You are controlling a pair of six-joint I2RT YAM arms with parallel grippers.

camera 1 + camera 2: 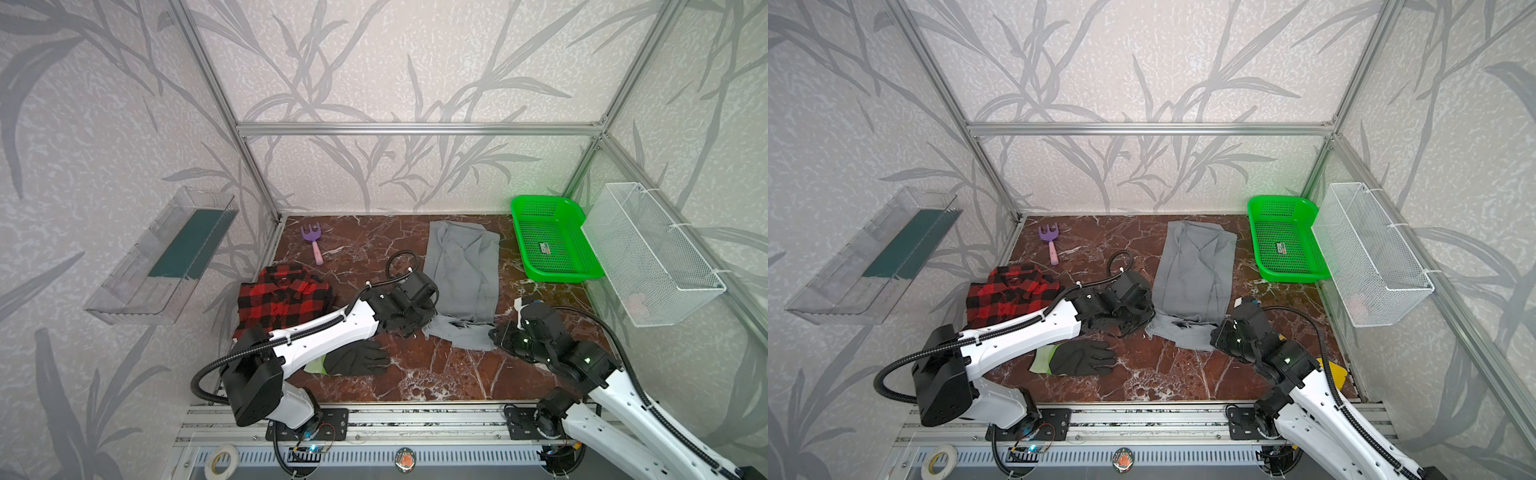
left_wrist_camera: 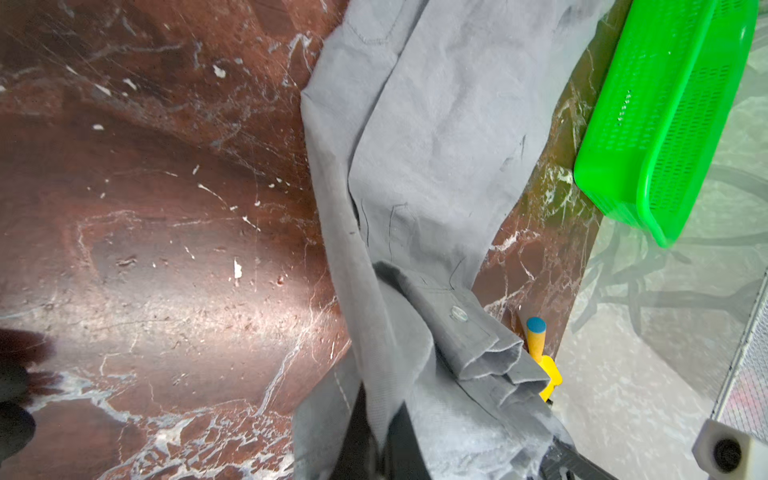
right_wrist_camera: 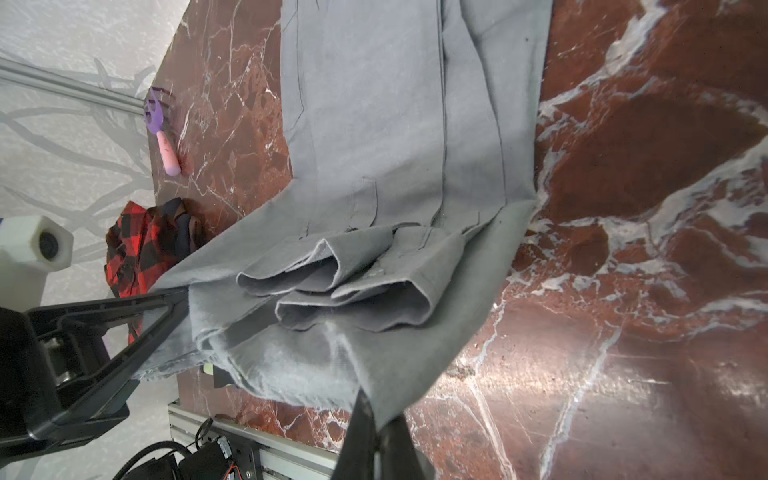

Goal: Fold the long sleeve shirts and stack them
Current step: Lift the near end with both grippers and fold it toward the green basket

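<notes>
Your left arm stretches low to the table's middle, left gripper (image 1: 422, 328) clamped on a near hem corner of the grey shirt (image 1: 461, 266), while your right gripper (image 1: 496, 337), wrist bent down, pinches the other corner at 4 o'clock. That shirt lies folded lengthwise toward 1 o'clock; the plaid shirt (image 1: 282, 299) lies folded at 9. The green basket (image 1: 557, 275) at 2 holds a small label (image 1: 545, 248).

Left arm (image 1: 328, 328) stretched low from near table (image 1: 436, 374) edge toward centre; left jaws pinched shut on grey shirt (image 1: 461, 266) hem. Right arm (image 1: 544, 328) bent low; right jaws clamped on same hem's opposite corner.
</notes>
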